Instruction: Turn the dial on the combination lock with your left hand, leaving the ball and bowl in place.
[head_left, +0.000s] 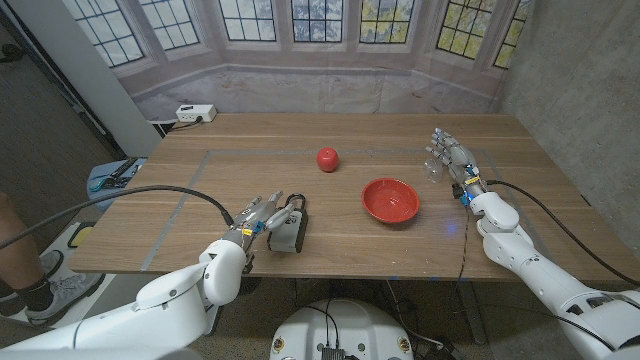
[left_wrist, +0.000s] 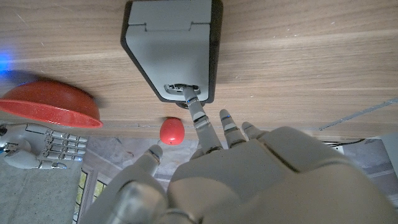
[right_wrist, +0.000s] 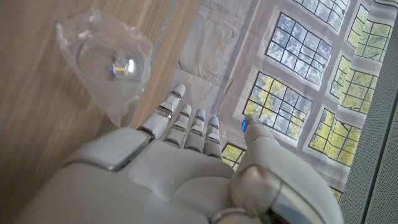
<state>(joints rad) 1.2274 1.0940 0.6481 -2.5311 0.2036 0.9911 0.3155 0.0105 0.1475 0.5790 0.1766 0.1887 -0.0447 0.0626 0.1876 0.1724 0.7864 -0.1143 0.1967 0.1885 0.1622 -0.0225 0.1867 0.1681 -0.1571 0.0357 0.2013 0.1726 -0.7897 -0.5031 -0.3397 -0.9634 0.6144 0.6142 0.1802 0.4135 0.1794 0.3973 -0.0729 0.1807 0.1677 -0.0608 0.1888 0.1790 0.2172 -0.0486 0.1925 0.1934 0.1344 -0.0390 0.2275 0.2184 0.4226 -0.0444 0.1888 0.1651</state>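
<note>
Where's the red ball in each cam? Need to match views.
Head view: red ball mid-table, beyond the combination lock and to the robot's left of the red bowl.
Left wrist view: ball just past the left hand's fingertips, just below the lock and right of the bowl.
Right wrist view: not in it.
Shared landmark: the red bowl, in the head and left wrist views.

Grey combination lock (head_left: 287, 233) near front table edge, red ball (head_left: 328, 159) beyond, red bowl (head_left: 390, 200) right
</note>
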